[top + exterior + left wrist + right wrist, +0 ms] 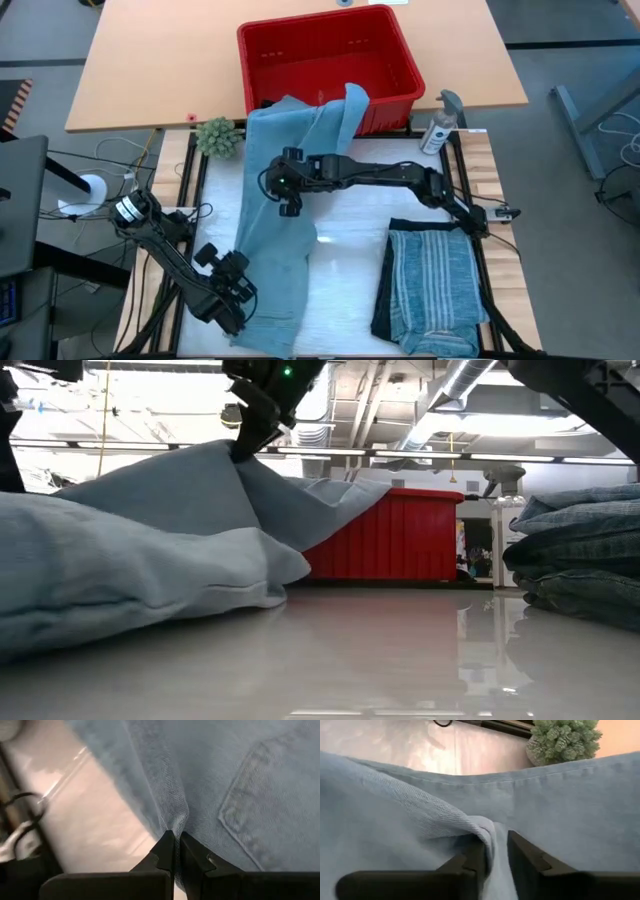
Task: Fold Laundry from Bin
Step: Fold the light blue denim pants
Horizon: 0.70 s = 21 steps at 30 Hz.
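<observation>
Two claws grasp the long light blue denim garment (275, 250), the right claw (290, 196) pinching a fold near the bright red plastic bin (325, 65) and the left claw (236, 285) clenched on the near end, likely to spread it flat on the white surface (345, 280).

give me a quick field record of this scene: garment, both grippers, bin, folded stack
garment: light blue jeans, spread down the table's left half, far end draped over the bin rim
left gripper: near edge of the jeans, shut on a pinch of denim
right gripper: mid-jeans, a raised fold of cloth between its fingers, jaws slightly apart
bin: red, at the table's far edge
folded stack: striped blue-grey shirt on dark cloth, right side
other: spray bottle, small plant
</observation>
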{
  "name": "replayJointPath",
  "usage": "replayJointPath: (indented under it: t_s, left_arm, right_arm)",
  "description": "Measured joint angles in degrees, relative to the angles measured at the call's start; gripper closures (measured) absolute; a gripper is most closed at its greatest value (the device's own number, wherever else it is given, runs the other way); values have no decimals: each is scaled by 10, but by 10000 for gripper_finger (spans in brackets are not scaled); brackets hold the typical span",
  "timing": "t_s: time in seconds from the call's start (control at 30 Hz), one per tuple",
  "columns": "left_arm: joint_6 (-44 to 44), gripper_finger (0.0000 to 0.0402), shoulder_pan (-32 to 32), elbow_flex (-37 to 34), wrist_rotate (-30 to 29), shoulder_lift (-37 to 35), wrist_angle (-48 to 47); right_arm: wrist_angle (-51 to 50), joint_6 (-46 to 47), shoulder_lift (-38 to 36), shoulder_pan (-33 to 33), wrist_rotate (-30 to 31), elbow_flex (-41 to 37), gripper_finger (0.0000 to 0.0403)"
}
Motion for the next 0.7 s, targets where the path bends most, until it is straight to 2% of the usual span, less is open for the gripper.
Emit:
replayJointPath:
  t_s: [0.2,0.33,0.43,0.53,0.7]
  left_arm:
    - [-37,399,-3,21,8,0,-62]
    - [-18,399,-3,33,-13,0,-58]
    - [-12,397,-3,33,-12,0,-57]
    - [-18,376,-4,33,-7,-9,-62]
    - [-6,312,-4,33,31,-33,-105]
  right_arm:
    - [-2,38,0,-19,11,0,211]
    - [-4,49,0,-31,1,0,152]
    - [-3,44,0,-35,1,0,125]
    - [-4,39,0,-40,0,0,106]
    - [-5,39,0,-46,-2,0,91]
